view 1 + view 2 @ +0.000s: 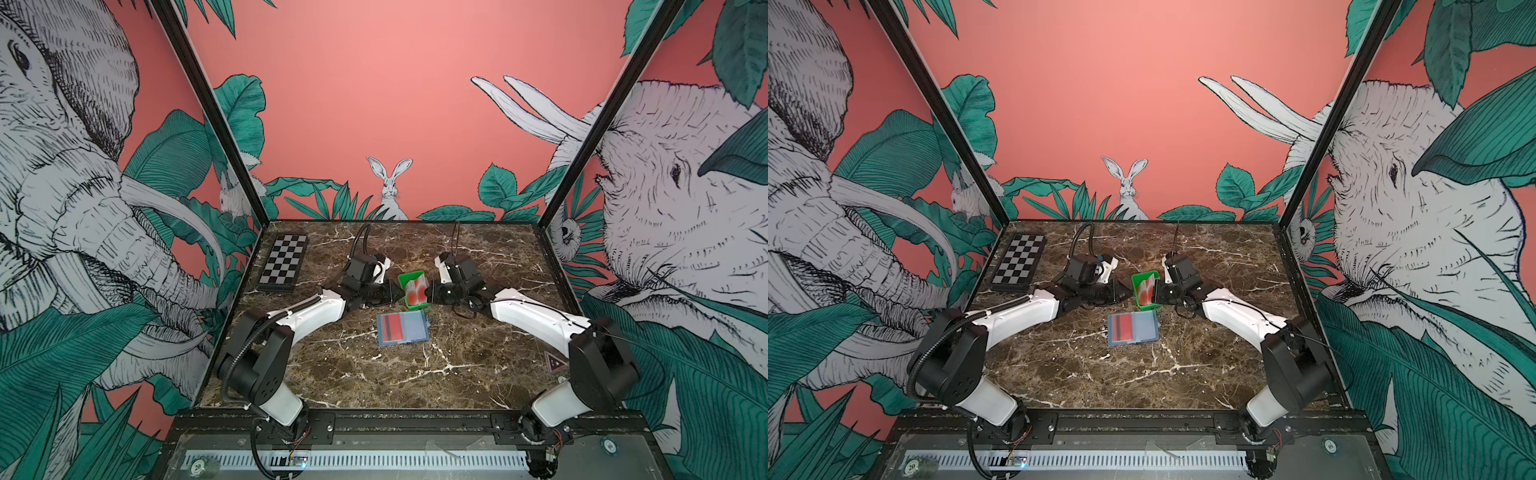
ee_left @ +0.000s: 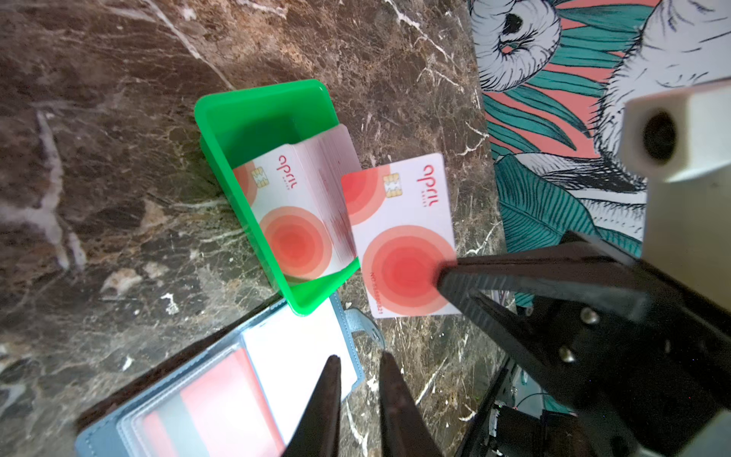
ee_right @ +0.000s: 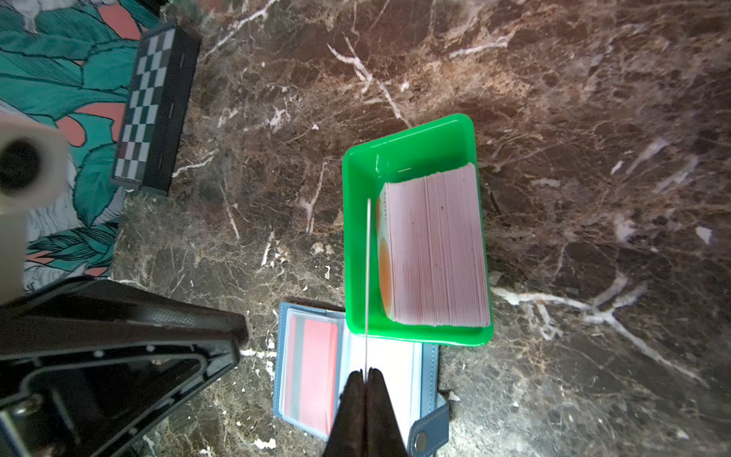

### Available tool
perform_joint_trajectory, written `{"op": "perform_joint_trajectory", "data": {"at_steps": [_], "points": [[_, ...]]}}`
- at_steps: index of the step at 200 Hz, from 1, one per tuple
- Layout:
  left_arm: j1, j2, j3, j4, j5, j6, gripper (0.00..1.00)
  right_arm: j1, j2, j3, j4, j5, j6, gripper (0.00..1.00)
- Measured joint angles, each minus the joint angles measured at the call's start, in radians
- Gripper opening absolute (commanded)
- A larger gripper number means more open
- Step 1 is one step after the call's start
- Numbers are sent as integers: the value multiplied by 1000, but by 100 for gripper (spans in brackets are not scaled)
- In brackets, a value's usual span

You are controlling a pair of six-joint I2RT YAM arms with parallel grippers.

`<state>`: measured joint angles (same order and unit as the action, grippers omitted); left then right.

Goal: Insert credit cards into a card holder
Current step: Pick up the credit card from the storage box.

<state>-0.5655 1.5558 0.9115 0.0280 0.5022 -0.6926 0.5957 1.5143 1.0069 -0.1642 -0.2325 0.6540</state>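
Observation:
A stack of credit cards point(image 3: 435, 249) stands on edge in a green tray point(image 3: 407, 134). My right gripper point(image 3: 367, 372) is shut on one credit card point(image 2: 399, 233), white with red-orange circles, held upright above the tray. The slate-blue card holder point(image 1: 402, 328) lies open on the marble in front of the tray, a red card point(image 3: 316, 356) in its left sleeve and its right sleeve pale. My left gripper point(image 2: 358, 358) hovers left of the tray point(image 1: 411, 309), jaws slightly open with nothing between them.
A folded chessboard point(image 1: 282, 264) lies at the back left of the marble table point(image 1: 374, 374). Both arms reach in from the front corners and meet at the tray in the middle. The enclosure walls stand close on both sides.

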Motion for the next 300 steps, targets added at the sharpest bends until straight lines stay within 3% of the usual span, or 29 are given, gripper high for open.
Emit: {"op": "perform_joint_trajectory", "data": {"at_steps": [61,118,225,300], "points": [[2,-73,-257,333,113,-165,21,0,-136,-85,62,-92,60,0],[2,-79,-407,697,179,-337,23,0,-204,-179,169,-206,151,0],[2,7,-424,1019,224,-503,25,0,-238,-230,309,-314,266,0],[2,13,-424,1078,224,-544,18,0,-232,-238,319,-337,279,0]]}}
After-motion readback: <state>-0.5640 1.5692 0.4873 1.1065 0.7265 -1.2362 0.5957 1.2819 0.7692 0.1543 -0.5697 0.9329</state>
